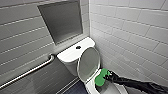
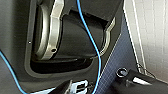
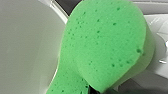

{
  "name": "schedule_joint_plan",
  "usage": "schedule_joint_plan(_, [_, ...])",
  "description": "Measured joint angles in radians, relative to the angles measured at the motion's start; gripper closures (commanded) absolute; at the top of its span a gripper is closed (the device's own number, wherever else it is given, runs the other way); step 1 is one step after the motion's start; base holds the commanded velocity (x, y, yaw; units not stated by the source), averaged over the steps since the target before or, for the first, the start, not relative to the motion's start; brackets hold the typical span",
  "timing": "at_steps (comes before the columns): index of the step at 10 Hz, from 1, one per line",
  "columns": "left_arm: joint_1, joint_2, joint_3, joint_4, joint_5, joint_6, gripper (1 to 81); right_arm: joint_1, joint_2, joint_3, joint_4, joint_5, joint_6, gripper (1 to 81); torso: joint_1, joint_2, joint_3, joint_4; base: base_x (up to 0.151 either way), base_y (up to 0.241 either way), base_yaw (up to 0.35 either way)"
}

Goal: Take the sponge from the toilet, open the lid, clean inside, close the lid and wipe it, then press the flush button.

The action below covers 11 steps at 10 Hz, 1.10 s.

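The white toilet [image 1: 75,53] stands in the corner with its oval lid [image 1: 89,62] raised and leaning back toward the tank. The dark flush button [image 1: 78,47] sits in the middle of the tank top. My right arm comes in from the lower right. Its gripper [image 1: 108,75] is shut on the bright green sponge [image 1: 101,78], which hangs over the bowl's rim [image 1: 90,88] just below the lid. In the right wrist view the sponge [image 3: 105,45] looms large against the toilet's white ceramic [image 3: 25,50].
A steel grab bar [image 1: 30,71] runs along the grey wall on the left, under a recessed grey panel [image 1: 61,21]. White tiled wall [image 1: 130,37] closes the right side close to the toilet. The left wrist view shows a blue cable [image 2: 87,32] and dark floor tiles [image 2: 117,57].
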Motion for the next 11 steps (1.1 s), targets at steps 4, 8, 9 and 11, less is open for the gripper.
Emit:
schedule_joint_plan(4, [0.000,0.000,0.000,0.000,0.011,0.000,1.0,-0.020,0.019,-0.083,-0.006,-0.004,0.004,81.1,0.000,0.000,0.000,0.000,0.000,0.000,0.000])
schedule_joint_plan(8, [0.000,0.000,0.000,0.001,0.011,0.000,1.0,-0.049,-0.114,0.077,-0.006,0.023,0.024,81.1,0.000,0.000,0.000,0.000,0.000,0.000,0.000])
schedule_joint_plan(9, [0.000,0.000,0.000,0.001,0.011,0.000,1.0,-0.056,-0.158,0.137,-0.006,0.031,0.029,81.1,0.000,0.000,0.000,0.000,0.000,0.000,0.000])
schedule_joint_plan(11, [0.000,0.001,0.000,0.001,0.011,0.000,1.0,-0.096,-0.250,0.205,-0.004,0.067,0.030,81.1,0.000,0.000,0.000,0.000,0.000,0.000,0.000])
